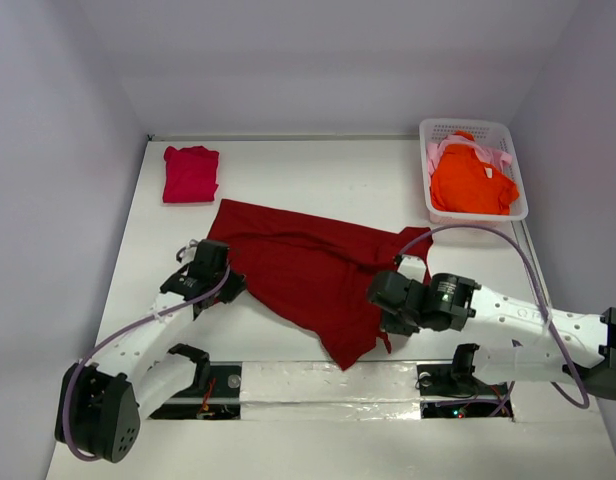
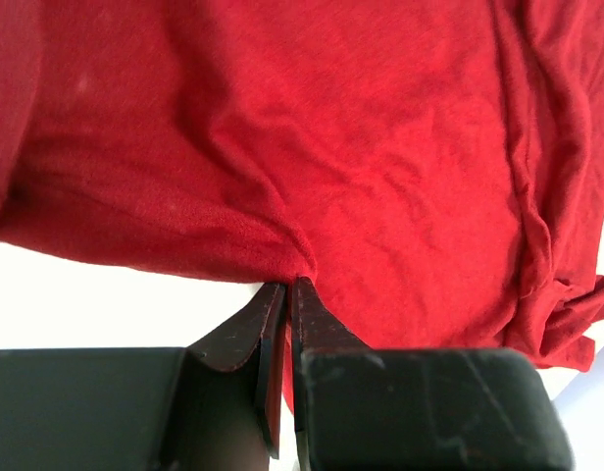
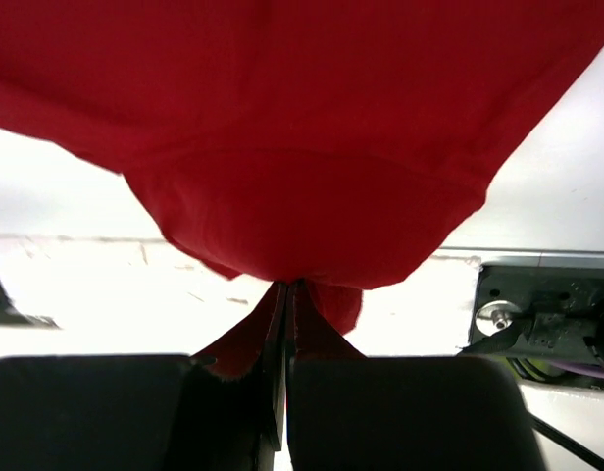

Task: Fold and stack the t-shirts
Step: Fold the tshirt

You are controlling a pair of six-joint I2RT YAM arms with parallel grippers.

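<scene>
A large dark red t-shirt (image 1: 308, 270) lies spread and rumpled across the middle of the table. My left gripper (image 1: 231, 283) is shut on its left edge; the left wrist view shows the cloth (image 2: 312, 147) pinched at the fingertips (image 2: 290, 285). My right gripper (image 1: 380, 300) is shut on the shirt's right side, and in the right wrist view the fabric (image 3: 302, 147) hangs bunched from the closed tips (image 3: 288, 287). A folded crimson-pink t-shirt (image 1: 191, 173) lies at the back left. The orange t-shirt (image 1: 471, 183) and a pale pink one (image 1: 435, 152) sit in the basket.
The white lattice basket (image 1: 516, 165) stands at the back right corner. Grey walls close in the table on the left, back and right. The arms' base rail (image 1: 328, 385) runs along the near edge, and a purple cable (image 1: 508, 245) loops over the right arm.
</scene>
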